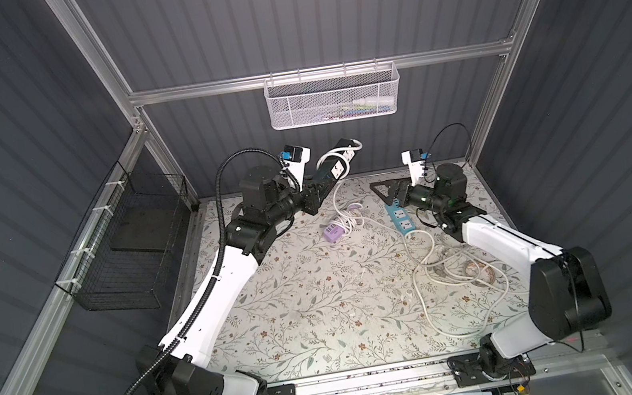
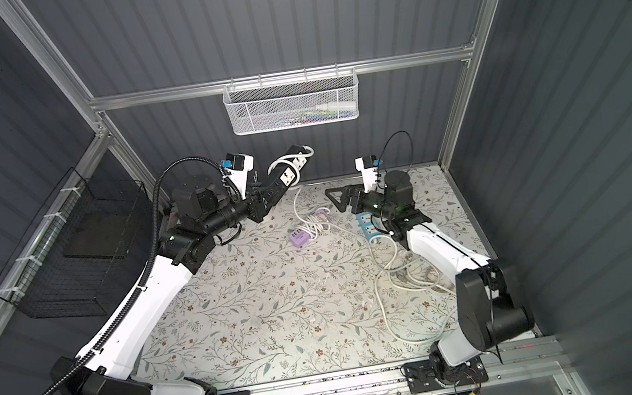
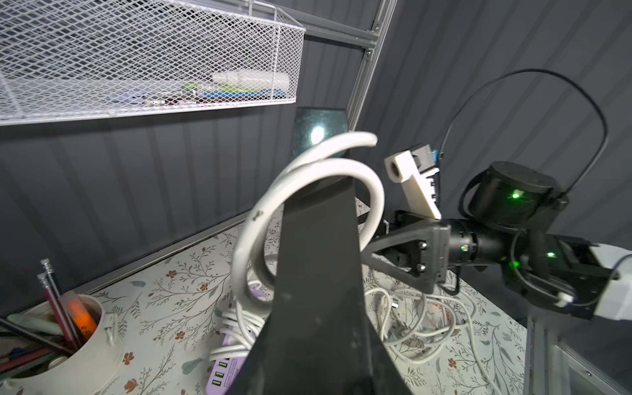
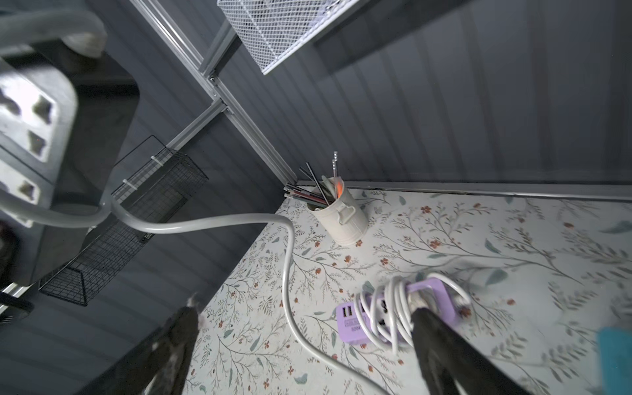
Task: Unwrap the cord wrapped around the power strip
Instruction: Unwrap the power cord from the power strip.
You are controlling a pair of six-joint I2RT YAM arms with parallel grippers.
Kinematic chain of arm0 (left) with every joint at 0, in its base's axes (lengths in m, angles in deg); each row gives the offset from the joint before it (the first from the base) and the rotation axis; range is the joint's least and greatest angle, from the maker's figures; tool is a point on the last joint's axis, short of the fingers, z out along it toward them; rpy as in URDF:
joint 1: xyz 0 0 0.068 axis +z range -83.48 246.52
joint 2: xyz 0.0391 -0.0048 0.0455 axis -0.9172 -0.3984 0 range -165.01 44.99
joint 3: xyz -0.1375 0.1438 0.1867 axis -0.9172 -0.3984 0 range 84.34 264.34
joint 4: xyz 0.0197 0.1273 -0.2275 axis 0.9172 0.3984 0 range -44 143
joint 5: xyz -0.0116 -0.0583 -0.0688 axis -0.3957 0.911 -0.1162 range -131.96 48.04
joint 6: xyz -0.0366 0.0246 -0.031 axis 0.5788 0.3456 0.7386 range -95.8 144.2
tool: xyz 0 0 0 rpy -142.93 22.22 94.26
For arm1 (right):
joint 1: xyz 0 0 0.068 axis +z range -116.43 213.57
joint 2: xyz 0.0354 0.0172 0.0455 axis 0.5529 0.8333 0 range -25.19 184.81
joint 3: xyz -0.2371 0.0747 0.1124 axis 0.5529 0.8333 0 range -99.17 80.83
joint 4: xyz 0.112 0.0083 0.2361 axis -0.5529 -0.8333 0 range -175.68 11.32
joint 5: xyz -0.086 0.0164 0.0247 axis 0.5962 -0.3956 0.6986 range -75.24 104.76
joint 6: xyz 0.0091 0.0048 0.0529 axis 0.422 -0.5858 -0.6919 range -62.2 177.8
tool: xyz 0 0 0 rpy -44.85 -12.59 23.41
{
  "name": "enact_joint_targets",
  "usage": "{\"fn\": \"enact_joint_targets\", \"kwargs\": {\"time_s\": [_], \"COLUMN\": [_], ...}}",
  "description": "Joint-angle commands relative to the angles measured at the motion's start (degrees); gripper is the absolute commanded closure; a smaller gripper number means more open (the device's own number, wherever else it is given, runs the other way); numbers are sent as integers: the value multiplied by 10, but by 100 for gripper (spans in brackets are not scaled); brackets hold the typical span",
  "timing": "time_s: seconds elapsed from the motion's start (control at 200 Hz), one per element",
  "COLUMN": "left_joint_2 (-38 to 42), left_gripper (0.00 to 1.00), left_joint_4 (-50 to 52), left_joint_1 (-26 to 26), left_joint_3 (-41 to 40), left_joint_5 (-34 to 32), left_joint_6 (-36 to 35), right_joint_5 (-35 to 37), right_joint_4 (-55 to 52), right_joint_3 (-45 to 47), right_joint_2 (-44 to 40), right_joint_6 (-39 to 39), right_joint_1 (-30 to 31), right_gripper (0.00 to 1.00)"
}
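A black power strip [image 1: 337, 164] [image 2: 287, 171] with white sockets is held up in the air at the back, tilted. My left gripper [image 1: 315, 190] [image 2: 264, 201] is shut on its near end. In the left wrist view the power strip [image 3: 318, 256] fills the middle and hides the fingers. A thick white cord [image 3: 254, 222] loops twice round its far end. From there the cord [image 1: 338, 203] [image 4: 205, 222] hangs down to the table. My right gripper [image 1: 380, 194] [image 2: 335, 201] [image 4: 304, 342] stands open to the right of the strip, with nothing gripped.
A purple strip [image 1: 331, 232] [image 4: 355, 321] wrapped in white cord lies mid-table. A blue strip [image 1: 400, 218] and a tangle of loose white cords [image 1: 455, 271] lie under the right arm. A pen cup [image 4: 342, 219] stands in the back left corner. A white mesh basket [image 1: 332, 97] hangs behind.
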Motion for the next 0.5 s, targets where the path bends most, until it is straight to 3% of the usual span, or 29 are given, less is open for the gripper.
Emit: {"fn": "enact_joint_targets", "kwargs": {"time_s": [0.0,0.235,0.495], "left_joint_2": [-1,-6,-11], "left_gripper": [100,100,100], "left_joint_4": [-32,-38,-46], "left_joint_1": [1,-1,-8], "left_joint_3": [32,35,34], "left_joint_5": [39,60,75], "left_joint_6": [19,38,49], "right_joint_5": [-4,75,98], "right_joint_4": [116,185,203], "right_joint_3": [-22,-17,-68], "right_joint_2": [27,61,122], "right_joint_6": [40,114,118], "right_joint_1": [37,82,102], "right_gripper": [1,1,3]}}
